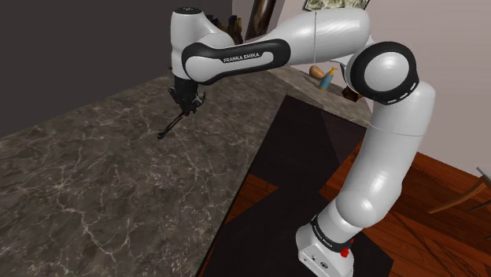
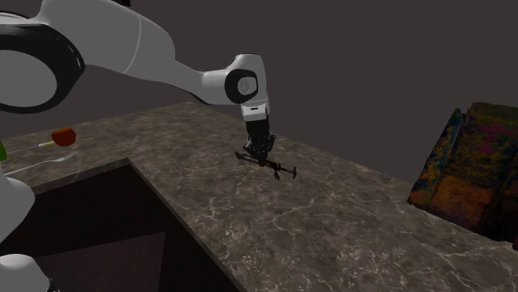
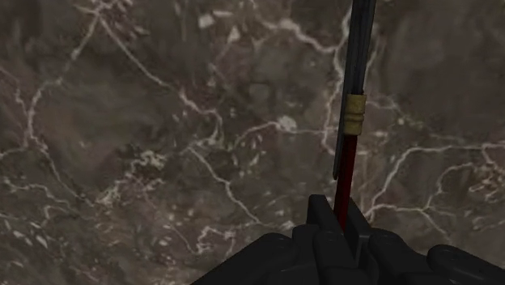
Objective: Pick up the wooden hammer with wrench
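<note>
Gripper (image 1: 186,99) pinched shut on the slim hammer (image 1: 171,123), above a dark marble counter (image 1: 94,189).
Shoulder view: the counter is polished brown-grey stone with pale veins; the hammer is a thin dark rod slanting from the black fingers toward 7 o'clock, its far tip near the stone, contact unclear. Second exterior view: the gripper (image 2: 260,149) points down and the hammer (image 2: 278,167) juts out toward 4 o'clock, low over the counter (image 2: 332,224), ending in a small crosswise head. Wrist view: the shaft (image 3: 354,113) runs straight out from between the closed fingers (image 3: 320,217), red by the grip, then a tan band, then black.
</note>
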`<state>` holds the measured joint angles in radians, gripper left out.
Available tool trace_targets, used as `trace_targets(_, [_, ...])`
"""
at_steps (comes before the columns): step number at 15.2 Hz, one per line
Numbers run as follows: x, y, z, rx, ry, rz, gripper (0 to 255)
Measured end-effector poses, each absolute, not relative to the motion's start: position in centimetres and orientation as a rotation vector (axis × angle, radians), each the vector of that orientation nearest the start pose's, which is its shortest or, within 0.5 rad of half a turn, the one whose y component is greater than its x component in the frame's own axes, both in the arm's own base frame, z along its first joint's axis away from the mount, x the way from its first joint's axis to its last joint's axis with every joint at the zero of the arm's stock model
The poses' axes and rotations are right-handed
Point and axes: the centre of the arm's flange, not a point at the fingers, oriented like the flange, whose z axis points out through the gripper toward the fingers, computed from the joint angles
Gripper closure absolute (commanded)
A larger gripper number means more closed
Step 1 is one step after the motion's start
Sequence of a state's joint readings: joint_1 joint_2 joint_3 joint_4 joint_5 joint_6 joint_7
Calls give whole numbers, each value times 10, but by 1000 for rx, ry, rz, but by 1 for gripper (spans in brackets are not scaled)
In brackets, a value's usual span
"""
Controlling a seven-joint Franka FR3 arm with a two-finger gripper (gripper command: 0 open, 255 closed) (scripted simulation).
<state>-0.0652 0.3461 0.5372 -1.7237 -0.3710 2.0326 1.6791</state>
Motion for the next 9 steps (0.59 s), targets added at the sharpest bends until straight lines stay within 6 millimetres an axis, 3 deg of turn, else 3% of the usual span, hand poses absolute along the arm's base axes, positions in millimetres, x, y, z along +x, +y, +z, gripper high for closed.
trace_targets(4, [596, 247, 409, -2743, 1628, -239, 255])
trace_targets(9, [596, 247, 429, -2743, 1628, -239, 255])
